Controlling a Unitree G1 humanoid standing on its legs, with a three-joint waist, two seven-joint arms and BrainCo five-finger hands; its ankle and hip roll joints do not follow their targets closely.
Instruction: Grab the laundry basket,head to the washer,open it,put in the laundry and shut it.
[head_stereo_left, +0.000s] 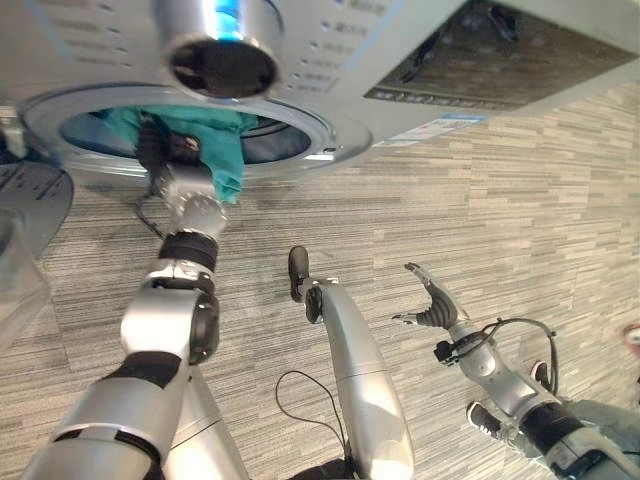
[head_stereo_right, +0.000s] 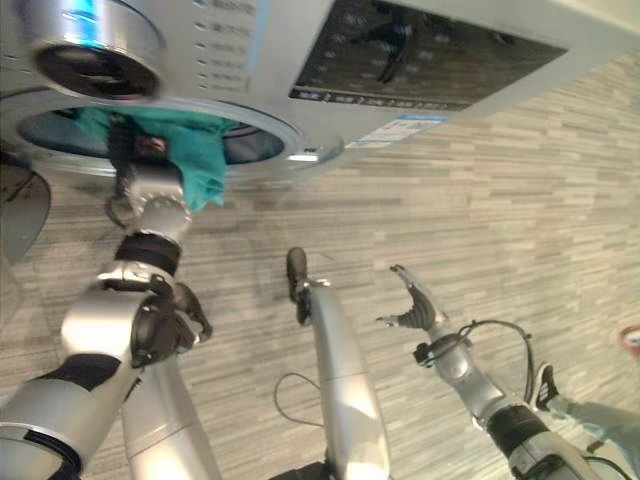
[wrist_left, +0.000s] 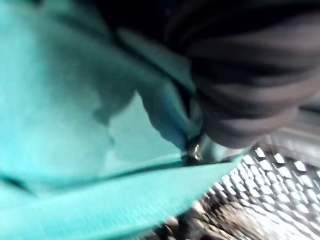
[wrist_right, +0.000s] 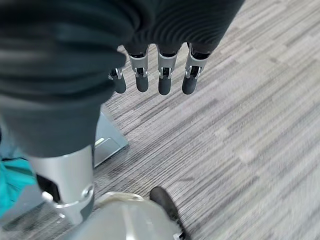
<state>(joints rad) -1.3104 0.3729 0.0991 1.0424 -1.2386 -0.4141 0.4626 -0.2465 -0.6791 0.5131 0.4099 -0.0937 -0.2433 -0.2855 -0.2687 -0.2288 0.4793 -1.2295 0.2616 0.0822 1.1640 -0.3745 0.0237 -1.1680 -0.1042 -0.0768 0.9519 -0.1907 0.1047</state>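
we have the washer (head_stereo_left: 420, 60) open and our left hand (head_stereo_left: 160, 150) clamped on teal laundry (head_stereo_left: 215, 150) at its drum, right hand (head_stereo_left: 430, 300) relaxed apart; shutting remains.

Head stereo pair looks down, sharing washer (head_stereo_left: 330, 60) and floor (head_stereo_left: 480, 200). Left wrist camera sits pressed against teal cloth (wrist_left: 65, 125); right wrist camera faces floor past its hand (wrist_right: 150, 75).

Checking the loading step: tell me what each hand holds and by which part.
The left hand is at the washer opening, against the teal cloth, gripping it in its fingers. The right hand holds nothing, open above the floor.
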